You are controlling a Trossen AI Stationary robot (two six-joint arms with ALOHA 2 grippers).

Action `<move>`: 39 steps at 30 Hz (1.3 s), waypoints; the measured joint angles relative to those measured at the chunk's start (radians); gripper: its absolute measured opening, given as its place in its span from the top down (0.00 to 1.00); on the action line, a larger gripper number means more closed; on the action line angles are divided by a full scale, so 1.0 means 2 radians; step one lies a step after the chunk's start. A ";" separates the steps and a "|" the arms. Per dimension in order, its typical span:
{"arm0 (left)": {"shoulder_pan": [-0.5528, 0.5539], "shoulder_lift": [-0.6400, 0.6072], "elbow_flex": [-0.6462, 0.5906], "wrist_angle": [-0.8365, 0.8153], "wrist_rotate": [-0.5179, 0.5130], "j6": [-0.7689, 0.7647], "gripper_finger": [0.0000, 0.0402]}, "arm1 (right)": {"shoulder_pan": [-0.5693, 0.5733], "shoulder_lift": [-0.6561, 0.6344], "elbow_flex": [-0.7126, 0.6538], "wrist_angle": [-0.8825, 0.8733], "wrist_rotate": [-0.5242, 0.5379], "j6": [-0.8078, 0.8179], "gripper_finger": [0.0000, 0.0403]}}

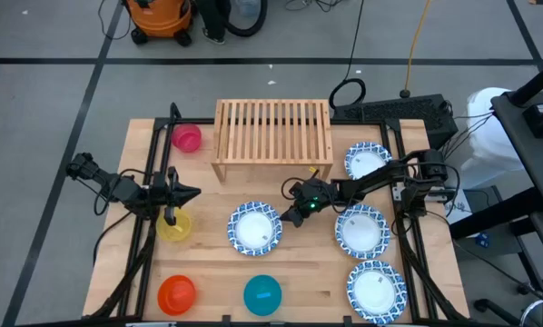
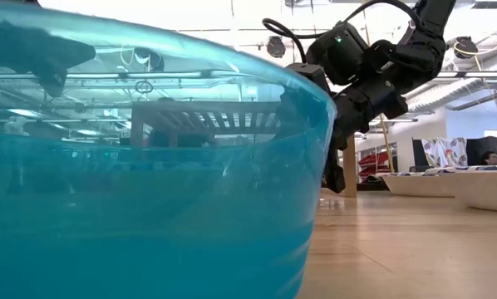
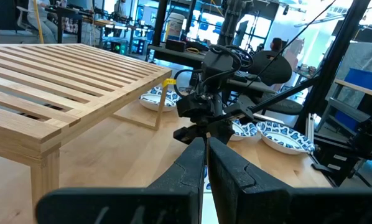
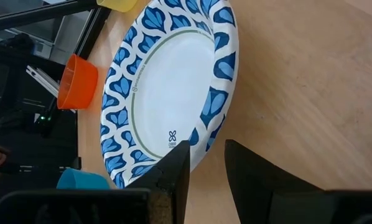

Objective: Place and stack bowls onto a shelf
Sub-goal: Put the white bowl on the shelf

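We list one light-wood shelf [image 1: 273, 133] at the far middle of the tabletop [image 1: 299, 282], its slats bare, with no bowl on it yet. Blue-patterned bowls, four: one at centre [image 1: 254, 227], three down the right side, far [image 1: 368, 161], middle [image 1: 362, 229] and near [image 1: 376, 290]. Plain bowls, four: pink [image 1: 186, 137] far left beside the shelf, yellow [image 1: 174, 224] on the left, orange-red [image 1: 176, 293] near left, teal [image 1: 262, 294] near centre. The right claw [image 1: 295, 215] sits low just right of the centre patterned bowl; in its wrist view the fingers stand apart, released, grasping nothing, with that bowl's rim [image 4: 217, 106] lying in front of the gap. The left claw [image 1: 172, 193] waits just beside the yellow bowl, clenched nearly shut and, as far as we see, empty. We judge the step in hand to be the pickup of the centre bowl. To do it well, we would slide one finger under the rim and one over it, close firmly on the edge, lift level clear of the tabletop, then carry it far to the slats and set it down well inside the shelf's edge, leaving room for a second stack.
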 joint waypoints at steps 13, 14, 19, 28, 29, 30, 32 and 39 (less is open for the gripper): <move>0.000 0.000 0.000 0.000 0.000 0.000 0.94 | 0.000 0.000 0.000 0.008 -0.010 -0.014 0.77; 0.000 0.000 0.000 0.000 0.000 0.000 0.94 | 0.000 0.000 0.000 0.007 -0.016 -0.015 0.77; 0.000 0.000 0.000 0.000 0.000 0.000 0.94 | 0.000 0.007 0.000 0.005 -0.025 -0.026 0.77; 0.000 0.000 0.000 0.000 0.000 0.000 0.94 | 0.000 0.022 0.002 0.029 -0.012 -0.023 0.77; 0.000 0.000 0.000 0.000 0.000 0.000 0.94 | 0.000 0.023 0.001 0.030 -0.012 -0.022 0.77; 0.000 0.000 0.000 0.000 0.000 0.000 0.94 | 0.000 0.024 0.001 0.031 -0.012 -0.021 0.77; 0.000 0.000 0.000 0.000 0.000 0.000 0.94 | 0.000 0.023 0.001 0.039 -0.013 -0.022 0.77; 0.000 0.000 0.000 0.000 0.000 0.000 0.94 | 0.000 0.023 0.001 0.039 -0.013 -0.021 0.77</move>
